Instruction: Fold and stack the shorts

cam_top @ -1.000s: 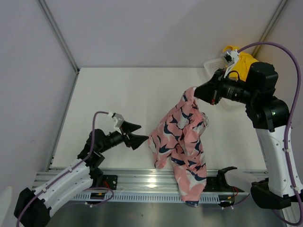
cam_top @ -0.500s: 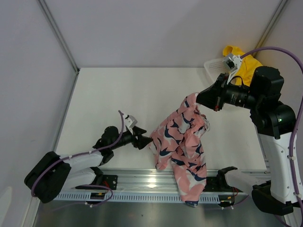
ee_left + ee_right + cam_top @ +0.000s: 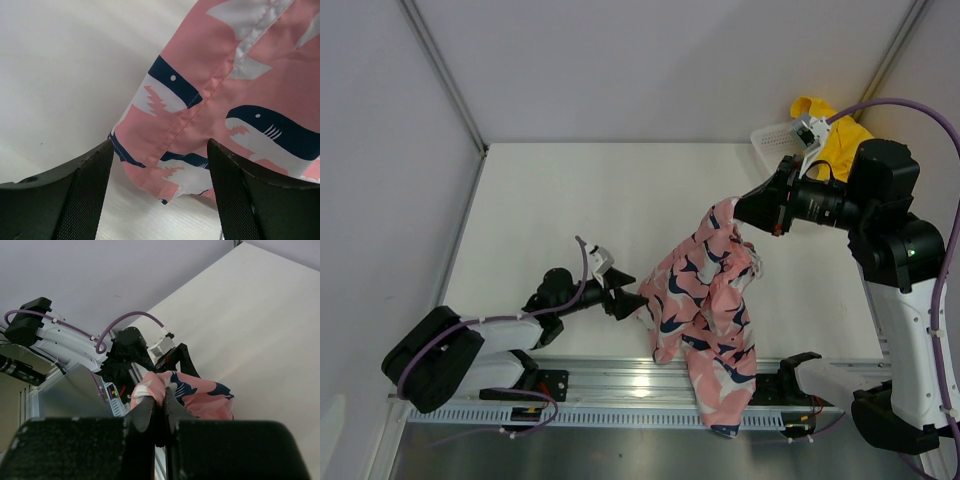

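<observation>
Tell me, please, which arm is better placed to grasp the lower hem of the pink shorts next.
Left, probably. The left tool is open right at the hanging pink shorts, their hem corner showing between its fingers in the wrist view. The right tool is shut on their top edge, holding them up.

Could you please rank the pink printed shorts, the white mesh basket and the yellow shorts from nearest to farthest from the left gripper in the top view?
From the left gripper:
1. Pink shorts with navy-and-white print, right at its open fingertips, near the table's front edge.
2. White plastic mesh basket, at the far right.
3. Plain yellow shorts, just beyond the basket, in the far right corner.
</observation>
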